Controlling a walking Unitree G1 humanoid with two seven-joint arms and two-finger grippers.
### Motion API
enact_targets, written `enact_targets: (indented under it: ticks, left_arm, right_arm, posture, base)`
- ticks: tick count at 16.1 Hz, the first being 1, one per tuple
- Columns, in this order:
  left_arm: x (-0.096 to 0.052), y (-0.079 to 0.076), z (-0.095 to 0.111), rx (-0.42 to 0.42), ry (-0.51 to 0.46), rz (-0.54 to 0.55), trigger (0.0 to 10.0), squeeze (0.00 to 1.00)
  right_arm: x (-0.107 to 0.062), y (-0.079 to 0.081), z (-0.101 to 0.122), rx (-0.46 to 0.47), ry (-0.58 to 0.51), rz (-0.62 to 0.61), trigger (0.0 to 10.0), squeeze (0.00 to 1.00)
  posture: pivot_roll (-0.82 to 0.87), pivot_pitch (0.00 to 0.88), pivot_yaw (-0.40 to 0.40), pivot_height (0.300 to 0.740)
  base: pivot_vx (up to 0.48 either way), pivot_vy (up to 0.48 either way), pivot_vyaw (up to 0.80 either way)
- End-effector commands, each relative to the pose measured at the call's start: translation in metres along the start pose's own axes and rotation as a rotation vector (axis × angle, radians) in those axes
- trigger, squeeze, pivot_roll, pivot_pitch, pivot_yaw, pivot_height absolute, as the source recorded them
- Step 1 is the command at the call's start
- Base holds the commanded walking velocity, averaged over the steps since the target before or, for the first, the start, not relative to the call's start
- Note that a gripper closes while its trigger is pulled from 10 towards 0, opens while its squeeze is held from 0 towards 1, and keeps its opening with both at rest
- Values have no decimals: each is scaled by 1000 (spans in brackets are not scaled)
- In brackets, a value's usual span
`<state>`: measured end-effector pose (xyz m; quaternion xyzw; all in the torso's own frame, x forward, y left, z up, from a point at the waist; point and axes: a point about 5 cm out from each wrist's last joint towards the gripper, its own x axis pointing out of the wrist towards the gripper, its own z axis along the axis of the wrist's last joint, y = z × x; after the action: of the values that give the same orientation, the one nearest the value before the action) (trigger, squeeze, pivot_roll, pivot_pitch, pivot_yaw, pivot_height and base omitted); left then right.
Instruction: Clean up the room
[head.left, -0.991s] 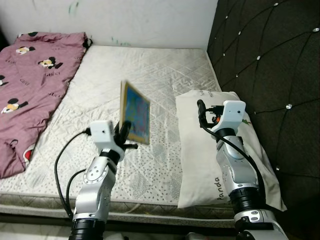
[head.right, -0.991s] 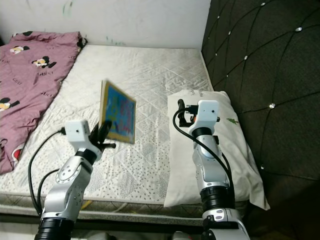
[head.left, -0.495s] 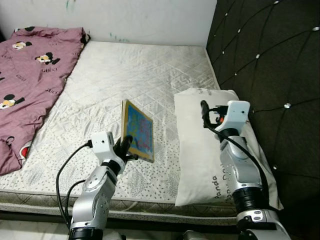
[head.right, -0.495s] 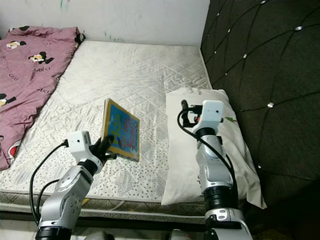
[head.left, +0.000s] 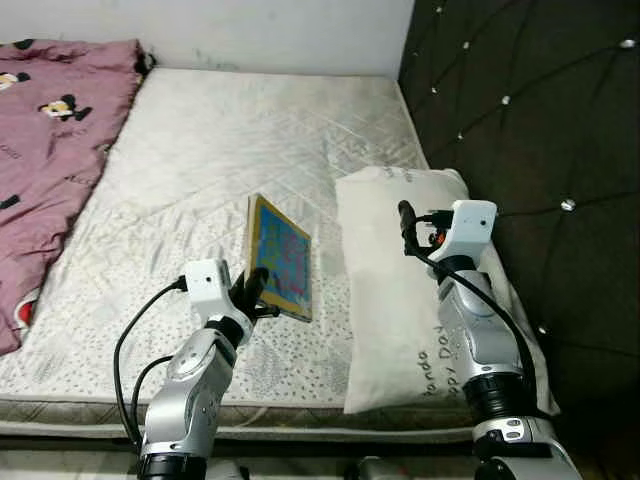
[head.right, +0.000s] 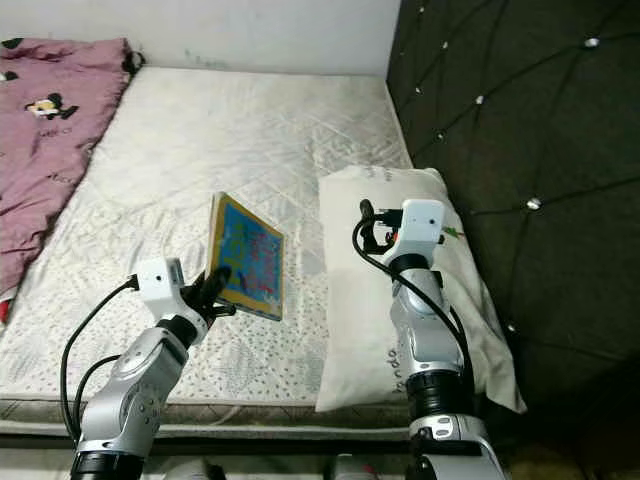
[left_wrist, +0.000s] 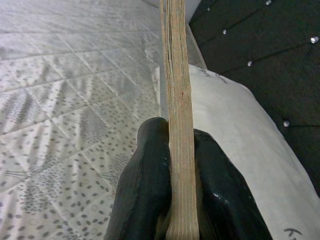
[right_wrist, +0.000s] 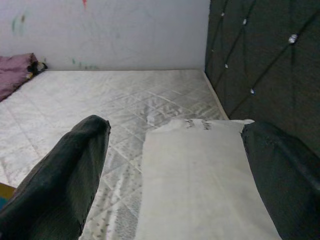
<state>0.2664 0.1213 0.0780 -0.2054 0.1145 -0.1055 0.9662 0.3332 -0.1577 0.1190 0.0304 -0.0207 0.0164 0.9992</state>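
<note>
The left gripper (left_wrist: 177, 170) is clamped on the lower edge of a thin book, held upright above the mattress (head.left: 220, 150), just beside the white pillow (head.left: 385, 260). The right gripper (right_wrist: 175, 165) hovers over that pillow, fingers wide apart, holding nothing. A maroon blanket (head.left: 45, 120) lies on the bed's far left.
</note>
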Motion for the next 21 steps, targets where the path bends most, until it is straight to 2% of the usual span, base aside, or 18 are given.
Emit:
enact_targets:
  ticks: [1,2,17,21]
  left_arm:
    - [3,-9,11,-15,-53,-20,10000,0]
    - [3,-9,12,-12,-54,-19,10000,0]
    - [3,-9,10,-10,-51,-10,10000,0]
    - [3,-11,11,-1,-55,-17,10000,0]
  right_arm:
    - [2,3,0,-1,7,13,10000,0]
    - [2,4,0,-2,7,13,10000,0]
    - [0,4,-2,-21,18,19,10000,0]
    - [1,4,-2,-25,18,20,10000,0]
  posture:
    - [-65,38,-17,740]
    - [-65,39,-18,740]
    - [-71,50,-21,740]
    - [-73,50,-21,740]
  base:
    - [0,480,0]
    - [0,454,0]
    - [0,0,0]
    - [0,379,0]
